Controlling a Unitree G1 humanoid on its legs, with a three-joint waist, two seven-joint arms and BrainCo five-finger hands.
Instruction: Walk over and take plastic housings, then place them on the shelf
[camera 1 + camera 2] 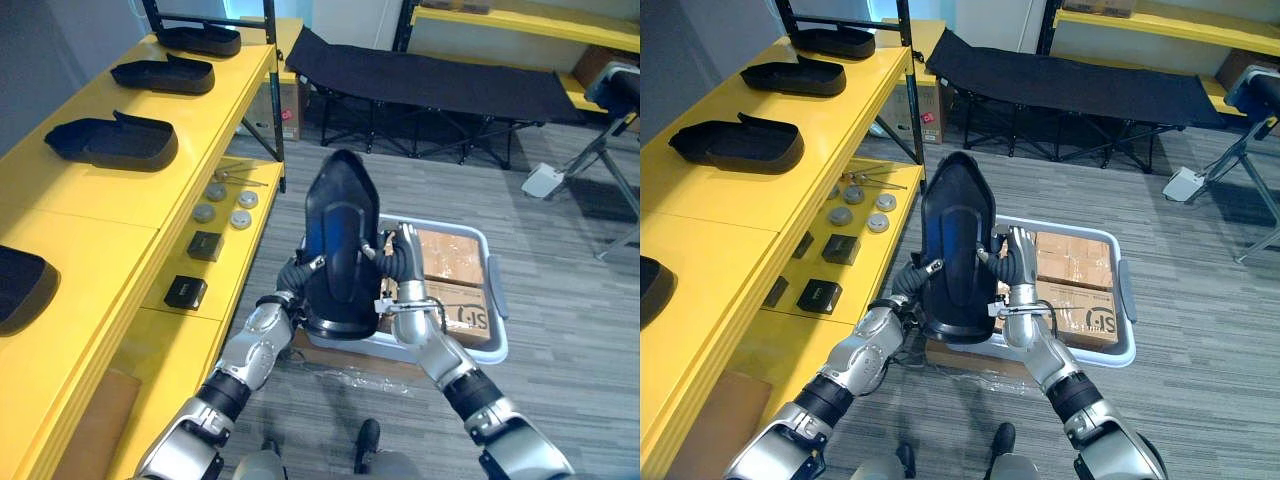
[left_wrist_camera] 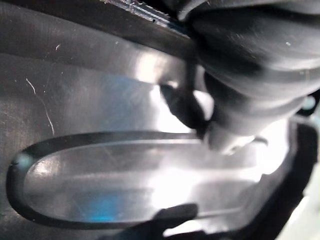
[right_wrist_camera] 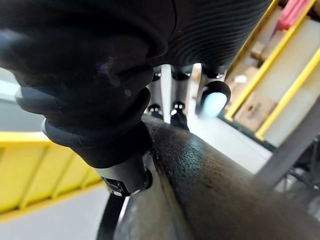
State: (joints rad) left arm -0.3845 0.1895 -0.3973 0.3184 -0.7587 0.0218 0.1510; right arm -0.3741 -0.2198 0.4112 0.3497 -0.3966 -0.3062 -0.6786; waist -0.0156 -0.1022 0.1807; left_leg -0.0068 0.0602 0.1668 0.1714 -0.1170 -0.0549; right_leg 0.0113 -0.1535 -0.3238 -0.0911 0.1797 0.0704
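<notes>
I hold a black plastic housing [image 1: 340, 240] upright between both hands, over the left part of a white bin [image 1: 497, 290]. My left hand [image 1: 291, 280] grips its left edge and my right hand [image 1: 405, 265] its right edge. In the right wrist view the thumb [image 3: 125, 180] presses the housing's rim [image 3: 210, 190] with the fingers [image 3: 176, 102] past it. The left wrist view looks at the housing's glossy surface [image 2: 100, 125] from very close. Several more black housings [image 1: 115, 142] lie in a row on the yellow shelf [image 1: 100, 205] to my left.
The bin holds cardboard boxes [image 1: 450, 260]. On the lower yellow shelf board lie small black boxes [image 1: 205, 245] and grey discs [image 1: 225, 205]. A black folding cot [image 1: 430, 75] stands across the back. A tripod leg and a white block [image 1: 543, 180] stand at the right.
</notes>
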